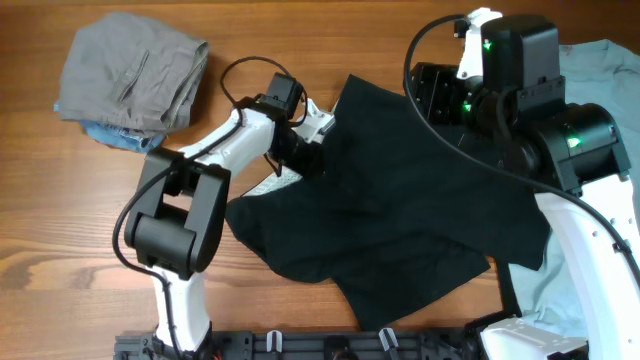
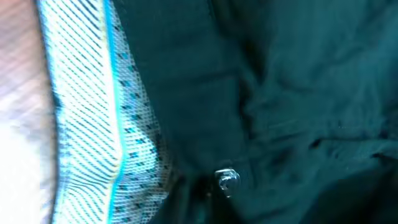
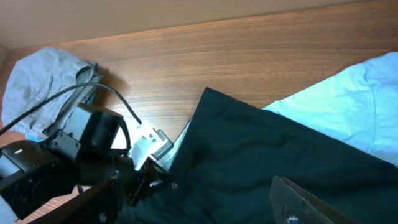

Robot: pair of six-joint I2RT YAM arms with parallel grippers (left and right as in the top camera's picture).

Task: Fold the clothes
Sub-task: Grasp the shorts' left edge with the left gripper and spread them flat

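Left gripper (image 1: 308, 148) is buried at the waistband (image 2: 87, 124) of the black shorts (image 1: 400, 210), spread from the centre of the table (image 1: 60, 230) toward its right edge. It is closing on the cloth. Fabric judged soft, light, limp; take hold at the firmer waistband.

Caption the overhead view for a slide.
Left gripper at the edge of black shorts on a wooden table; grey garment lies apart.
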